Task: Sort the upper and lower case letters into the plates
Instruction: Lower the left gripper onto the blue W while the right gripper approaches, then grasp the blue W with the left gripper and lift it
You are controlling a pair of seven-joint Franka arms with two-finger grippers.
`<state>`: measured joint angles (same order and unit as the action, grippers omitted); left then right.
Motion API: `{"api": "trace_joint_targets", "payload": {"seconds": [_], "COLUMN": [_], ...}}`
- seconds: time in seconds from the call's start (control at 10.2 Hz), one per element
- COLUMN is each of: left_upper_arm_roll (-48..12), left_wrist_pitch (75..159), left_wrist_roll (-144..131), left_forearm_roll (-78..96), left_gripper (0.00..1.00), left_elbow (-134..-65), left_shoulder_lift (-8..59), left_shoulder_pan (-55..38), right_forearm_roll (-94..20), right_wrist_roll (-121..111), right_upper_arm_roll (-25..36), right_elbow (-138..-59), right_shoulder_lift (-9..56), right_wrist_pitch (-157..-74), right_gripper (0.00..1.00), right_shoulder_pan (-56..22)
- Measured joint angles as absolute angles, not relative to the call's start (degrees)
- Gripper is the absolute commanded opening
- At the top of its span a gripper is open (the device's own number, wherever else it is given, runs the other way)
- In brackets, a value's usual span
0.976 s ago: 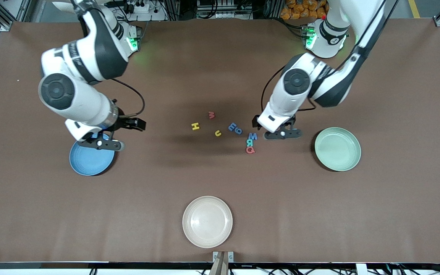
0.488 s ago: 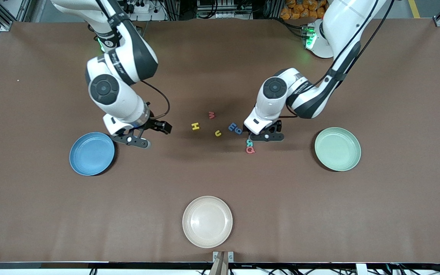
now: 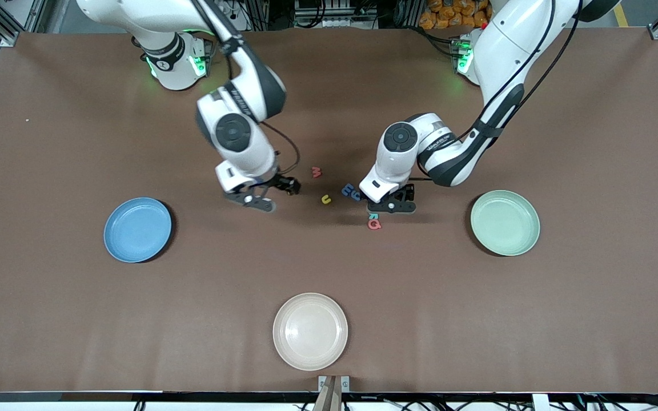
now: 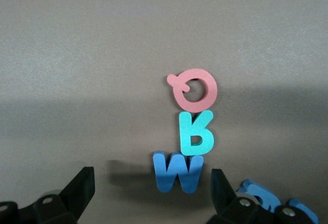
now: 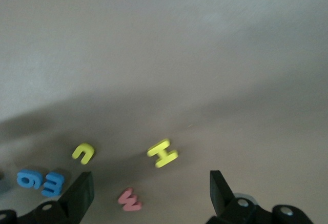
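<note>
Eight letters lie clustered mid-table, none on a plate: two yellow, H (image 5: 163, 153) and u (image 3: 326, 198); two red, m (image 3: 316, 172) and Q (image 3: 374, 224); three blue, E (image 3: 348, 189), 9 (image 5: 26, 178) and W (image 4: 178, 170); one teal R (image 4: 196, 133). Two plates sit at the table's ends, blue (image 3: 137, 229) and mint green (image 3: 505, 222); a third, cream plate (image 3: 310, 331), sits nearest the camera. The left gripper (image 3: 390, 205) hangs spread over W. The right gripper (image 3: 266, 196) hangs spread over H.

Letters (image 3: 325, 198) lie flat, clustered mid-table between blue plate (image 3: 137, 229) and mint plate (image 3: 505, 222); both plates empty.
</note>
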<state>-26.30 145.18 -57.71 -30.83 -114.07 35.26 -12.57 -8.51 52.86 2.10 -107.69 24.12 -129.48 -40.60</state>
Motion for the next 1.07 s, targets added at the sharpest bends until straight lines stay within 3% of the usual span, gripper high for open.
{"api": "trace_joint_targets", "payload": {"seconds": [0.49, 0.68, 0.98, 1.07], "left_upper_arm_roll": [-26.1, -25.9, -26.1, -26.1], "left_wrist_pitch": [149.2, 149.5, 149.7, 149.7], "left_wrist_roll": [-57.8, -57.8, -57.8, -57.8], "left_forearm_roll": [-30.8, -30.9, -30.9, -30.9], "left_gripper": [0.85, 0.64, 0.03, 0.00], "left_elbow": [-114.1, -114.0, -113.6, -113.5], "left_shoulder_lift": [37.1, 37.4, 37.3, 37.2], "left_shoulder_pan": [-12.6, -12.5, -12.5, -12.5], "right_forearm_roll": [-8.6, -9.5, -10.1, -10.2], "right_wrist_roll": [55.6, 55.6, 55.8, 55.8], "right_upper_arm_roll": [2.1, 2.1, 2.0, 2.0], "right_elbow": [-107.7, -107.7, -107.7, -107.7], "right_shoulder_lift": [29.6, 31.4, 32.5, 32.5], "right_wrist_pitch": [-135.2, -135.9, -135.9, -135.8], "right_gripper": [1.00, 1.00, 1.00, 1.00], "right_shoulder_pan": [-44.9, -46.5, -49.3, -49.7]}}
